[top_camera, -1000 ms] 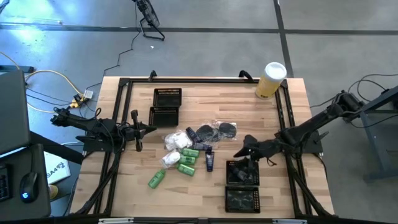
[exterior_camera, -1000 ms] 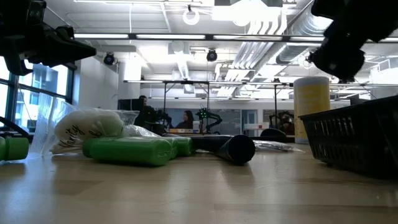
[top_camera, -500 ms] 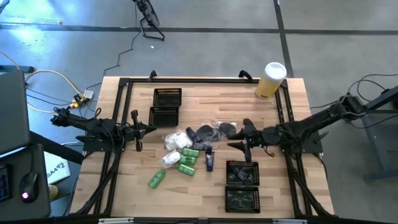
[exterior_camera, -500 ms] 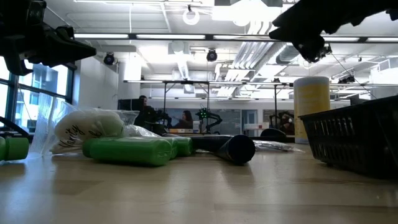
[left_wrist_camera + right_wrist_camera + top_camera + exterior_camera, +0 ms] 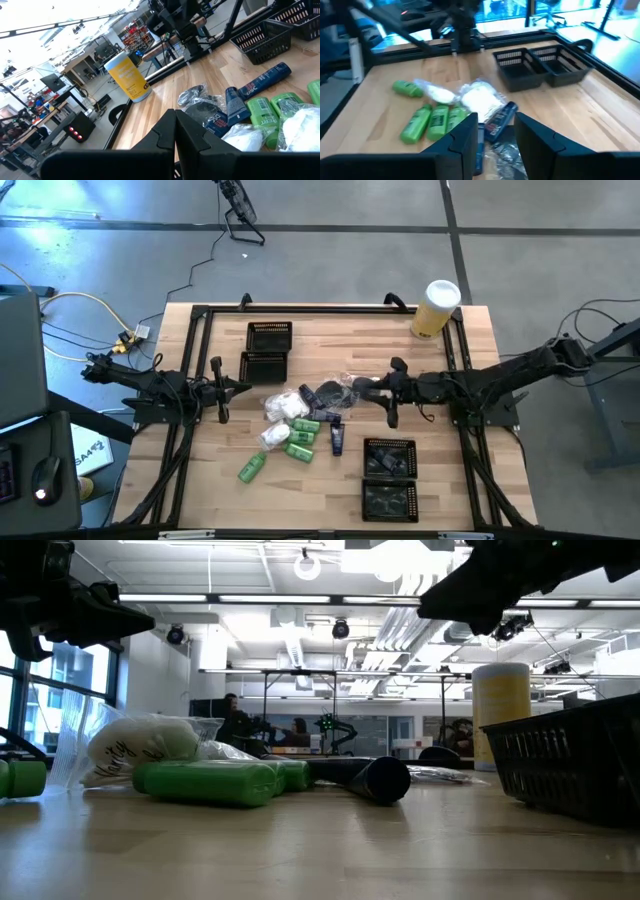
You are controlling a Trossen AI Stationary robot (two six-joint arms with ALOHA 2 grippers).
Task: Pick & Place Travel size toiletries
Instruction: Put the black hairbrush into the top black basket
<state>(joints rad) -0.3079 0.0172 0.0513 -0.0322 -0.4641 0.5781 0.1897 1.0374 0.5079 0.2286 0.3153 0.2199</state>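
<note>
- The right gripper (image 5: 390, 392) hovers over the table's middle, beside the round dark flat cases (image 5: 364, 389), its two fingers (image 5: 465, 137) parted and holding nothing.
- Toiletries lie heaped mid-table: green bottles (image 5: 303, 438), white packets (image 5: 285, 406), dark tubes (image 5: 336, 438).
- The left gripper (image 5: 217, 390) waits at the left edge, fingers pressed together, empty.
- Black mesh trays (image 5: 389, 476) sit near the right gripper.

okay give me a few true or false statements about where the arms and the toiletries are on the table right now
1. The right gripper hangs over the toiletries with jaws open and empty. True.
2. The left gripper holds a green bottle. False: its jaws are shut on nothing, at the table's left side.
3. The yellow cylinder lies tipped over. False: it stands upright at the far right corner.
4. One green bottle lies apart from the pile. True.
</note>
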